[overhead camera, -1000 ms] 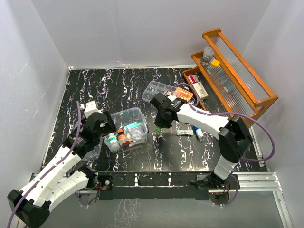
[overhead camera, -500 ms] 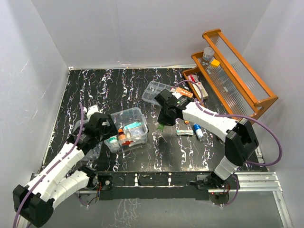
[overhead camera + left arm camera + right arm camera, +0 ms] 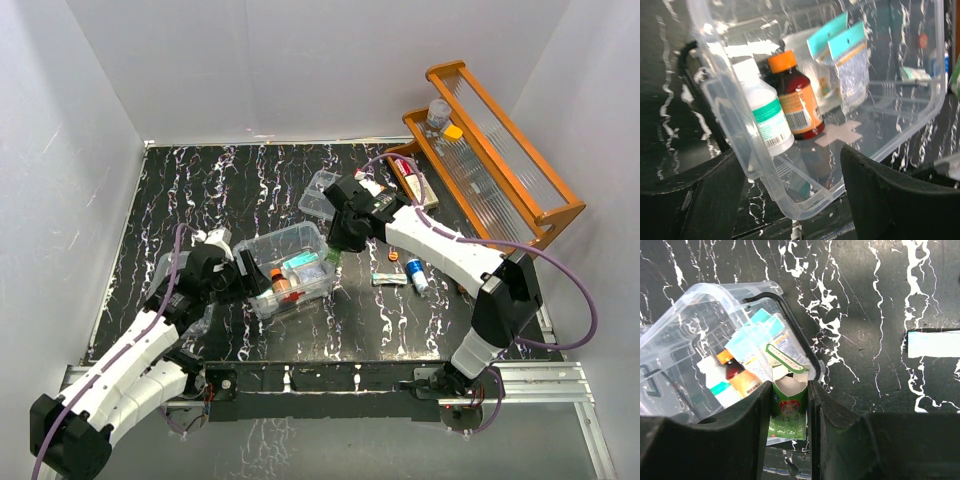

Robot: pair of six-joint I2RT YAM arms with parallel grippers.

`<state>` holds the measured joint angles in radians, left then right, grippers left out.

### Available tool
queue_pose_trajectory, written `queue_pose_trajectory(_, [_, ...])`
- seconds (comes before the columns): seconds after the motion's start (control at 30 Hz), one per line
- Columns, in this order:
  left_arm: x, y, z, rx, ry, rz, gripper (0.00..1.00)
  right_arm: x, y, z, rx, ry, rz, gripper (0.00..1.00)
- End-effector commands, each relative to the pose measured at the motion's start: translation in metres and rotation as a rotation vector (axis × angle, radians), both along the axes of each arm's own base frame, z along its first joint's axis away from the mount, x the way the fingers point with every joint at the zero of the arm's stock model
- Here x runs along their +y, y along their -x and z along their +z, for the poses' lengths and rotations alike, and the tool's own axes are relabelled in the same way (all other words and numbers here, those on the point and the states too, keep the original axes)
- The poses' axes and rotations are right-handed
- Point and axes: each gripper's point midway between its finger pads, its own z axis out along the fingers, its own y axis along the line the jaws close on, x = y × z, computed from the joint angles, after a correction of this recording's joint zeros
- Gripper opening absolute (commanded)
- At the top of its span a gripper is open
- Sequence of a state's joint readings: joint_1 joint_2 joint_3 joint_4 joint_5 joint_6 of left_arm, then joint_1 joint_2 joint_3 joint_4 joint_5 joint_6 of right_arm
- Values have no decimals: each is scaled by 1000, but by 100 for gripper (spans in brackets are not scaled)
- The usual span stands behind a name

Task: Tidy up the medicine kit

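White walls [image 3: 300, 70], black veined table [image 3: 220, 180]; my right gripper [image 3: 789, 390] pinches a green carton [image 3: 788, 412]. Left gripper [image 3: 791, 156] straddles the medicine kit [image 3: 725, 107]; grip unclear.

Right claw [image 3: 788, 390] clamped on a small green-and-white cardboard carton [image 3: 788, 412] — top flap open — at the rim of the clear rectangular plastic box [image 3: 700, 295]. Inside: orange-capped brown bottle [image 3: 735, 371], teal sachets [image 3: 757, 327]. Black white-veined bench [image 3: 865, 315] beneath.
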<state>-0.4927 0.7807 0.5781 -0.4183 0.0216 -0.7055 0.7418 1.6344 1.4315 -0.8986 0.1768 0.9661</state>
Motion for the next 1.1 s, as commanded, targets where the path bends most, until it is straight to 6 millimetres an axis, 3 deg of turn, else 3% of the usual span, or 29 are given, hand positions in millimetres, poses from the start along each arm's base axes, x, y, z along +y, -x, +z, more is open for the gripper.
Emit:
queue_pose_trajectory(0.0, [-38,11,11,-20,153,-198,71,2,-13,25,-51,-17,10,30])
queue_pose_trajectory(0.17, [-53,9,15,-37,213,-258,69,2,-21,39,-63,-24,4,30])
queue_pose_trajectory(0.4, [-55,5,17,-48,223,-250,70,10,-33,55,-79,-59,-11,30])
queue_pose_trajectory(0.53, [-30,-4,24,-81,131,-122,70,26,-39,51,-60,-122,-30,31])
queue_pose_trajectory(0.63, [-10,-10,45,-142,83,-26,72,41,-41,45,-40,-185,-42,31])
queue_pose_trajectory(0.73, [9,-13,62,-195,35,52,72,53,-48,27,-8,-203,-82,31])
queue_pose_trajectory(0.9, [31,-16,90,-299,-20,119,72,76,-56,20,-27,-259,-147,31])
queue_pose_trajectory(1.07, [52,-23,108,-378,-106,175,74,85,-61,-1,-35,-272,-253,31])
